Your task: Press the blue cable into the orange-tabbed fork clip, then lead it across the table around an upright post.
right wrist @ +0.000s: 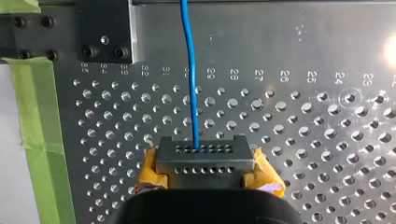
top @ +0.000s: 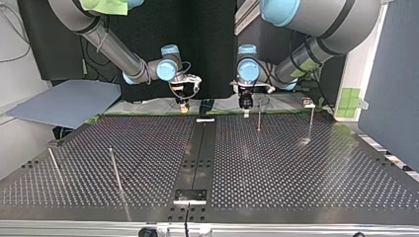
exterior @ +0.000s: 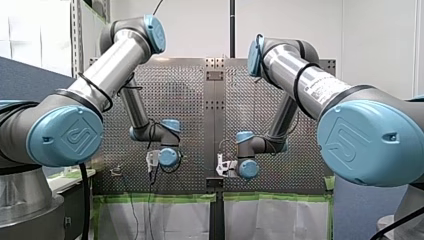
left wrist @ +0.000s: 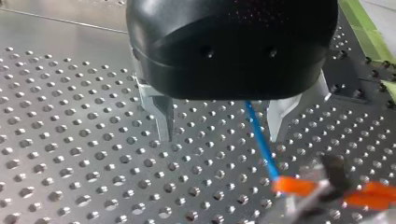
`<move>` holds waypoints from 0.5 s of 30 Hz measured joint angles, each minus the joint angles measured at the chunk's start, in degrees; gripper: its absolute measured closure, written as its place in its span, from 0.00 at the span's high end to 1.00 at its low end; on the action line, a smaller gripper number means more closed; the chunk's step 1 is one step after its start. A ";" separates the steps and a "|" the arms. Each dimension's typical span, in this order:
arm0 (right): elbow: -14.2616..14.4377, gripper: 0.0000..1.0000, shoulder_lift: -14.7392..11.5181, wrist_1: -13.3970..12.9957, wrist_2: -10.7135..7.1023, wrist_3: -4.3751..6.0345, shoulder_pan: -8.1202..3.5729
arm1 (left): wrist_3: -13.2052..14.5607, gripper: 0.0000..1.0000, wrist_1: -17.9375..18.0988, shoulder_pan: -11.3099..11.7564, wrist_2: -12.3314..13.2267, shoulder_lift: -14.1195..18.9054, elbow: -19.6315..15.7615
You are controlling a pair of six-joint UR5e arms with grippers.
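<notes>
Left pincer, black body with metal fingers, is released; jaws stand well apart just above the perforated metal bench. The thin blue cable runs out from under the body and passes between the fingers, nearer one than the other, with the fingers not closed on it. It reaches the orange-tabbed fork clip just ahead of the pincer; the clip is blurred, so I cannot tell whether the cable sits in the fork.

Right pincer is clenched on the blue cable; the right wrist view shows grey perforated finger faces pressed together, with yellow pads showing at either side. The cable leaves the grip and runs straight ahead over the bench; a black bolted plate sits off to one side of its line, and a green tape strip runs along the bench edge beside the pincer.

Top view: both pincers hang low at the far edge of the bench, either side of the centre seam, near each other but apart; the cable is too thin to trace here. Two thin upright metal posts stand near the left pincer; two more posts lean in the view's near left, well apart from both pincers. A grey-blue flat board lies off the bench at the view's far left.
</notes>
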 joint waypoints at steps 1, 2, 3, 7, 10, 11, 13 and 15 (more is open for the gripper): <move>-0.01 0.00 0.01 0.00 0.01 0.00 0.02 | -0.03 1.00 -0.24 -0.07 0.03 -0.40 0.35; 0.00 0.00 0.02 0.01 -0.01 0.00 0.04 | -0.09 1.00 -0.55 -0.16 0.06 -0.84 0.73; 0.00 0.00 0.03 0.02 -0.03 0.00 0.04 | -0.31 1.00 -0.78 -0.29 0.10 -1.45 1.17; 0.00 0.00 0.04 0.11 -0.20 0.00 -0.01 | -1.26 1.00 -1.30 -0.67 0.19 -3.27 2.56; 0.01 0.00 0.06 0.11 -0.24 0.00 -0.08 | -1.66 1.00 -2.63 -0.73 0.04 -3.81 4.09; 0.01 0.00 0.06 0.11 -0.25 0.00 -0.13 | -1.80 1.00 -3.08 -0.70 0.00 -3.88 4.57; 0.01 0.00 0.07 0.10 -0.26 0.00 -0.19 | -2.16 1.00 -4.25 -0.59 -0.06 -3.93 5.45; 0.01 0.00 0.08 0.10 -0.26 -0.03 -0.21 | -2.41 1.00 -5.23 -0.45 -0.09 -3.93 5.88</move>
